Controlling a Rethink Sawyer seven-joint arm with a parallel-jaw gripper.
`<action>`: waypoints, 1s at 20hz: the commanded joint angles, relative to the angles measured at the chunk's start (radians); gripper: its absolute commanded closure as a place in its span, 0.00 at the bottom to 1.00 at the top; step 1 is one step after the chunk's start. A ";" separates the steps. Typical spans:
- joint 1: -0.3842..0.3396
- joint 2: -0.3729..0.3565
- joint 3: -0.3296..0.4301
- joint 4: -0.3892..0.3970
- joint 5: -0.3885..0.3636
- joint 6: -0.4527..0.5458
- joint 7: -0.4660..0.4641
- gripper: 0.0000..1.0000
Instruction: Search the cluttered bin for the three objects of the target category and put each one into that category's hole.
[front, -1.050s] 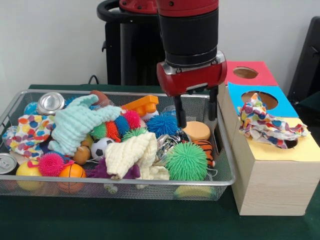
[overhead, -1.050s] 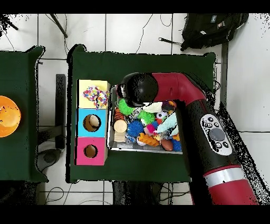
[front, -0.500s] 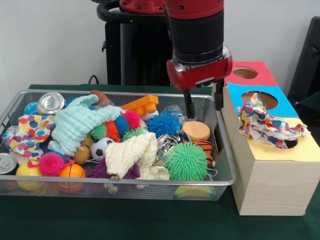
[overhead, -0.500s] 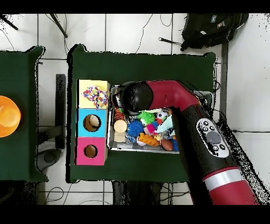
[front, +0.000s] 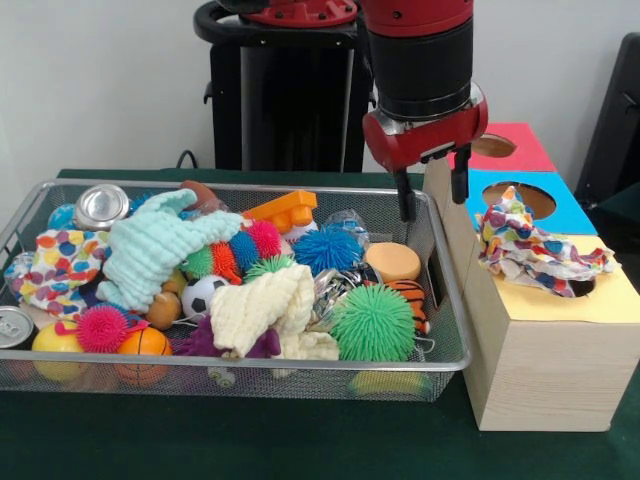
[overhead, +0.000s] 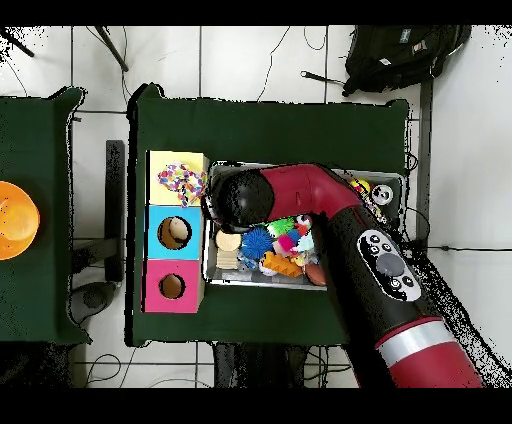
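My gripper (front: 432, 205) hangs open and empty over the wire bin's (front: 300, 365) right end wall, beside the wooden box (front: 540, 370). A colourful patterned cloth (front: 530, 245) lies bunched on the box's yellow top, over its hole; the overhead view shows that cloth (overhead: 180, 182) too. In the bin lie a mint cloth (front: 150, 245), a cream cloth (front: 265, 310) and a dotted cloth (front: 60, 265). The blue hole (front: 525, 197) and red hole (front: 490, 145) are uncovered. In the overhead view the arm (overhead: 300, 190) hides the gripper.
The bin also holds two cans (front: 100, 205), a green spiky ball (front: 372, 322), a blue spiky ball (front: 325, 248), an orange block (front: 285, 210), a wooden disc (front: 393, 262) and several small balls. A black bag (overhead: 400, 50) lies on the floor beyond the table.
The open gripper has travelled right, from near the green spiky ball to the bin's right wall next to the box. Nothing in the bin has shifted.
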 joint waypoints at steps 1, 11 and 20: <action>0.008 -0.008 0.056 0.077 -0.032 -0.042 -0.070 0.00; 0.034 -0.058 0.065 0.081 0.010 0.012 -0.033 0.00; 0.064 -0.082 0.056 0.059 0.053 0.070 -0.010 0.00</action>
